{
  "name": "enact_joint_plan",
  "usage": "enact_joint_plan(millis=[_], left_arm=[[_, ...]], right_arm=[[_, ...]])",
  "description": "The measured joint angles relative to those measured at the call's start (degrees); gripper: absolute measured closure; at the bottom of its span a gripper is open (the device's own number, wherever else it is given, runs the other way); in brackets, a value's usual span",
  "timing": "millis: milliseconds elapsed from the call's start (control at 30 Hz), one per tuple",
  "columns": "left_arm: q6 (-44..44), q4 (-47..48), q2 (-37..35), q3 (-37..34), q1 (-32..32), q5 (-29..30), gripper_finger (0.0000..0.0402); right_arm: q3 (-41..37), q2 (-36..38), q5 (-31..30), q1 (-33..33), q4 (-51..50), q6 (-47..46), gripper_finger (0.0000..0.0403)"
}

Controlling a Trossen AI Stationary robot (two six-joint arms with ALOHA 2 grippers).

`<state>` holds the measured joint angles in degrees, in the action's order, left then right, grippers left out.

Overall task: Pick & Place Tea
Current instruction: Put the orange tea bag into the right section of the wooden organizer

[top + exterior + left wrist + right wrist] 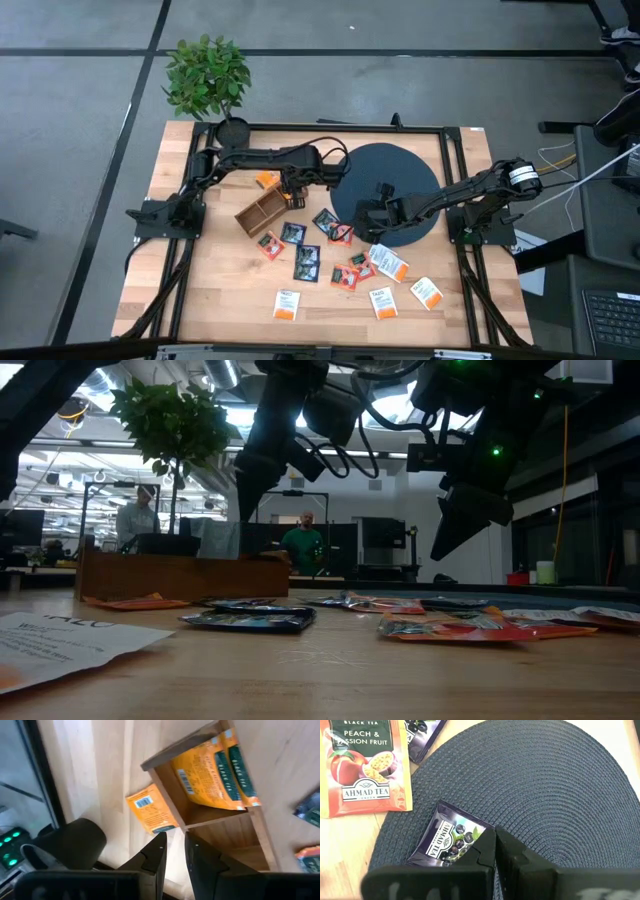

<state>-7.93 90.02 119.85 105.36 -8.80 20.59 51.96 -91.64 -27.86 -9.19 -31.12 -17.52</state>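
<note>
Reading "AHMAD TEA, PEACH & PASSION FRUIT": red-orange sachet.

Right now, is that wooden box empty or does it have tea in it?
Not empty. In the left wrist view, one compartment of the box holds orange sachets; the next compartment shows bare wood. Another orange sachet lies outside, beside it.

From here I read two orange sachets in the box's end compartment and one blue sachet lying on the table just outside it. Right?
Not quite. The sachet outside the box is orange, not blue; the left wrist view shows it. Two orange sachets do sit in the end compartment.
</note>
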Motion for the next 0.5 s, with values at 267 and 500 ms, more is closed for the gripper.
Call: enact_joint_plan(millis=[267, 500], left_arm=[[1.49, -1.32, -2.47, -0.04, 2.39, 0.04, 0.0319], [5.93, -11.59, -10.34, -0.58, 4.56, -3.92, 0.0314]], right_arm=[[0.00, 0.00, 0.52, 0.00, -0.26, 1.43, 0.0391], [0.00, 0.02, 0.50, 0.01, -0.28, 1.75, 0.0391]])
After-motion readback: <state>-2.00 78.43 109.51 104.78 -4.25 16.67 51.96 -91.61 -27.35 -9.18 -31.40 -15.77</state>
